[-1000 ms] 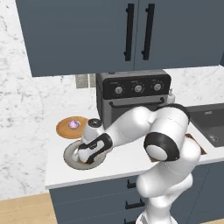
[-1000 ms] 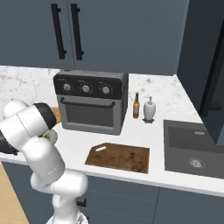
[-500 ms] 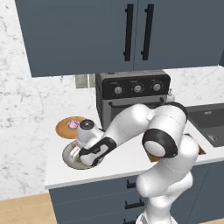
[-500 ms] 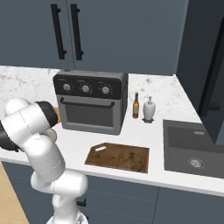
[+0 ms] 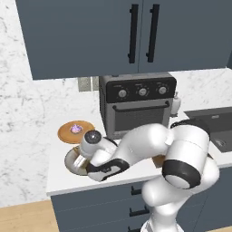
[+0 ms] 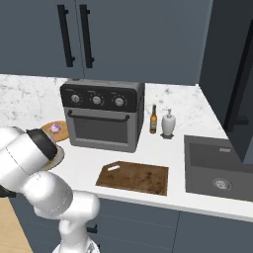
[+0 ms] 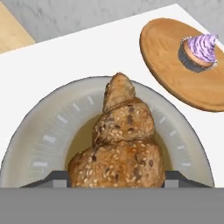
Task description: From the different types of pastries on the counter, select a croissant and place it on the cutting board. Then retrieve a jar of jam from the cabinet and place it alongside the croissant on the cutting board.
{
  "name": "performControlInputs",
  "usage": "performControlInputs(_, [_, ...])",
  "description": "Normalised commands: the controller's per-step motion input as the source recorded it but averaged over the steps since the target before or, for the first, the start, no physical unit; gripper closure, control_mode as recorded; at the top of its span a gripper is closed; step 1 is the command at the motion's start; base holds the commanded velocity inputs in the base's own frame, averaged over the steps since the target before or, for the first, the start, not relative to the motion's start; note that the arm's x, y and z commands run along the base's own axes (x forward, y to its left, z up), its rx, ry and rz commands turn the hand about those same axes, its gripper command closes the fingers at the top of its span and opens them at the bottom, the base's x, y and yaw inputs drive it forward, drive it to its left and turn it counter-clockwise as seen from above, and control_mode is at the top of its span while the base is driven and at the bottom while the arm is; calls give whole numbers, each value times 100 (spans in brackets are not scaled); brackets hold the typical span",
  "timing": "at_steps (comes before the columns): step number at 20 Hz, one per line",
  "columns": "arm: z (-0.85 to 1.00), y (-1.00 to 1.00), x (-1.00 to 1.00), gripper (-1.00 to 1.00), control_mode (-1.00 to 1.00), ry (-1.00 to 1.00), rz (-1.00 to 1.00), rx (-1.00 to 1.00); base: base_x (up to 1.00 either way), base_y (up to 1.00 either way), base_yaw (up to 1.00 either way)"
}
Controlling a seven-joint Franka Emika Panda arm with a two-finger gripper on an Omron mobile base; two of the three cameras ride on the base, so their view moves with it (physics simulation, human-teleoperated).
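Left base view: the white arm bends low over the white worktop, its hand down on a pale round plate at the near left corner, the pincer itself hidden behind the wrist. Just behind the plate lies a round wooden board carrying a purple-frosted cupcake. A dark toaster oven with three knobs stands beside them under the grey-blue cabinet; no writing on it can be read.

Right base view: here the cutting board shows, a brown slab lying bare on the worktop in front of the oven, between the arm and the dark sink. A brown bottle and a white soap dispenser stand together by the wall, right of the oven; any label is too small to read.

Hand view: the seeded croissant lies in the hollow of the plate, well apart from the cutting board. The pincer is clamped on the croissant's broad end, one dark tip touching each flank. The wooden board with the cupcake lies near the plate, not touching
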Motion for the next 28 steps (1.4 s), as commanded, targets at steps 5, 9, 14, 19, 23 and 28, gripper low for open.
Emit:
performControlInputs(5, [100,-25,-1,100,-100,17,1,0,0,0,0])
performControlInputs(9, [77,-24,-16,100,-100,10,0,-1,0,0,0])
performControlInputs(14, [17,-42,-7,100,-100,0,0,-5,0,0,0])
performControlInputs(19, [0,-64,-7,100,-100,-1,0,-3,0,0,0])
performControlInputs(23, [4,-79,-2,100,-100,0,0,0,0,0,0])
performControlInputs(28, [0,-74,-3,100,-100,0,-1,0,0,0,0])
